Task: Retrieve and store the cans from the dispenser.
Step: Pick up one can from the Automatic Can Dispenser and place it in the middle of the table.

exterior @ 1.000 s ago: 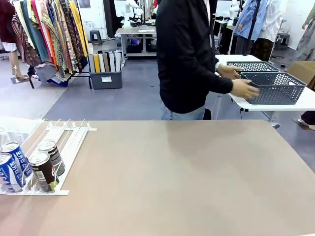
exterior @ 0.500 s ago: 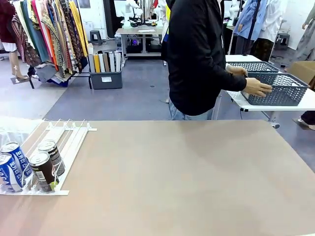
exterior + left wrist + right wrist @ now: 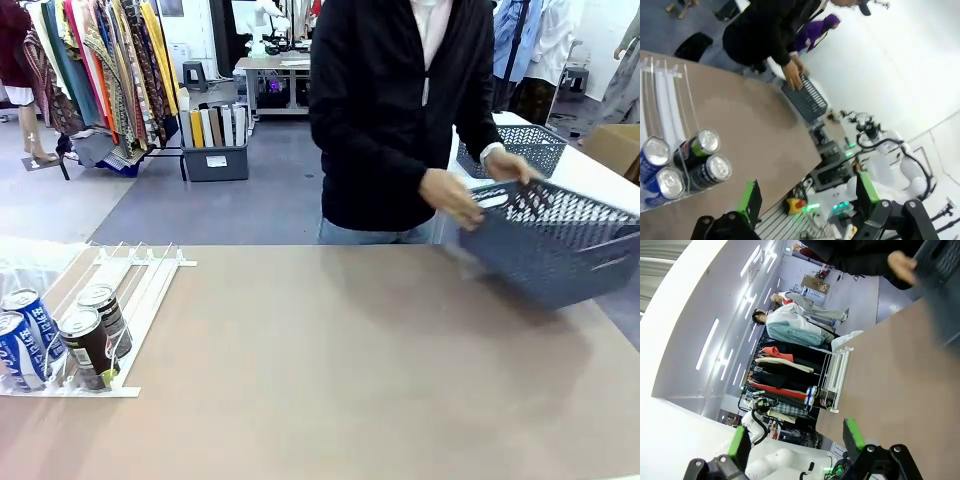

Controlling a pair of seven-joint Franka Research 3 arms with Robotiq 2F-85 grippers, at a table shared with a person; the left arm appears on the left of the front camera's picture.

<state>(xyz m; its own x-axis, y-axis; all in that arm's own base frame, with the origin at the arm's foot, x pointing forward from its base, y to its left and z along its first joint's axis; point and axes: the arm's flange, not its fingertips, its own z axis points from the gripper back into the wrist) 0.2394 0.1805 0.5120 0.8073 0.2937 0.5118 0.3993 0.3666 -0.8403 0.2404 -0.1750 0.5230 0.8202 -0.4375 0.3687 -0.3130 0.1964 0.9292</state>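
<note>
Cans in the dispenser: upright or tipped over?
Upright. Four cans stand at the near end of the dispenser, silver tops up: two blue-and-white, two dark.

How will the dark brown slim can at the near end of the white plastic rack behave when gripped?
The dark brown slim can looks rigid, with a smooth glossy wall, so a grip might slip slightly. Tall and narrow, it would probably tip easily outside the rails of the white plastic rack, and likely roll if laid down.
</note>
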